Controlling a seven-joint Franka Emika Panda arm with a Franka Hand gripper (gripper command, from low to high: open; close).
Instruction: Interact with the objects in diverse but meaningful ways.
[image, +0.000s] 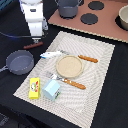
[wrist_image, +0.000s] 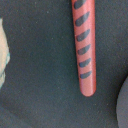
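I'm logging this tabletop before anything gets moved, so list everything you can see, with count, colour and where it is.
placemat: one, pale striped, middle of the dark table
plate: one, tan, centre of the placemat
knife: one, orange-brown handle, beyond the plate
fork: one, orange-brown handle, in front of the plate
tube: one, white and blue, at the placemat's edge, on the exterior view's left
carton: one, pale blue, near corner of the placemat
box: one, yellow, beside the carton
frying pan: one, dark grey, off the placemat on the exterior view's left
handle: one, reddish-brown, ridged, beneath the gripper
toy stove: one, pinkish with dark burners, at the back
pot: one, grey, on the stove
gripper: one, white arm, fingers unclear
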